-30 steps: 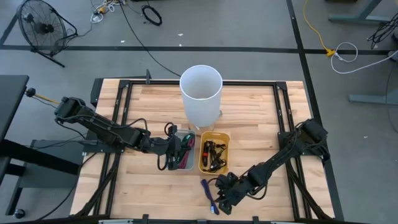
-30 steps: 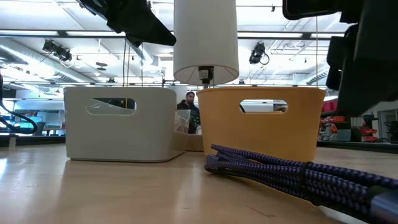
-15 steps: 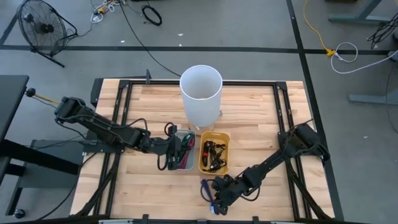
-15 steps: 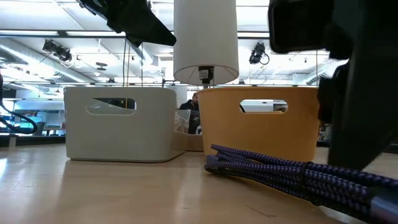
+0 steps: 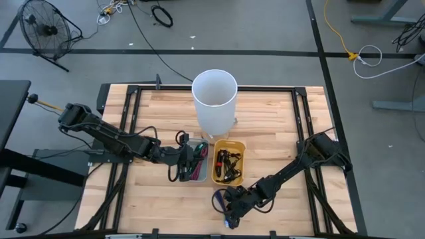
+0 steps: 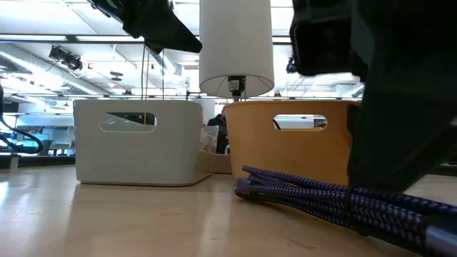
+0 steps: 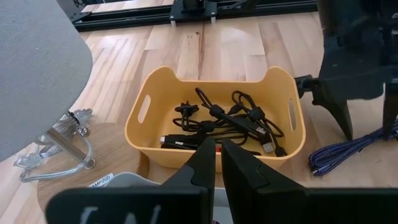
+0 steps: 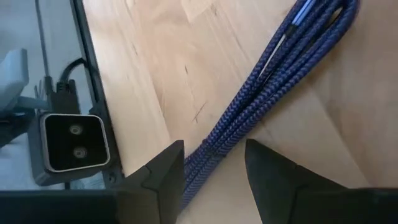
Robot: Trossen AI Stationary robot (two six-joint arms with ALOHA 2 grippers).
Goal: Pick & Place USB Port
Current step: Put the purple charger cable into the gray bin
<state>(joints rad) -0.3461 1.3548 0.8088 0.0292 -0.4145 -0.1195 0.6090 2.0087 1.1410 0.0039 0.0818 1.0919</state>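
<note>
A blue braided USB cable (image 5: pixel 219 199) lies folded on the table near the near edge, just in front of the yellow bin (image 5: pixel 228 143). It also shows in the low view (image 6: pixel 321 196) and the right wrist view (image 8: pixel 261 93). My right gripper (image 5: pixel 229 206) is open above it, pointing down, and its two fingers stand on either side of the cable strands (image 8: pixel 214 146); I cannot tell whether they touch. My left gripper (image 7: pixel 219 146) is shut and hovers over the grey bin (image 5: pixel 197 180), facing the yellow bin (image 7: pixel 211 81), which holds black cables.
A tall white cylinder (image 5: pixel 214 89) stands on a round wooden base behind the two bins. The grey bin (image 6: pixel 136 143) holds green and red cables. A small camera (image 8: pixel 68 140) sits at the table's near edge beside the cable. Bare wood lies to the right and far side.
My right gripper has come down toward the blue cable, shifting only a little sideways. The cable has stayed where it was. The left arm has kept still.
</note>
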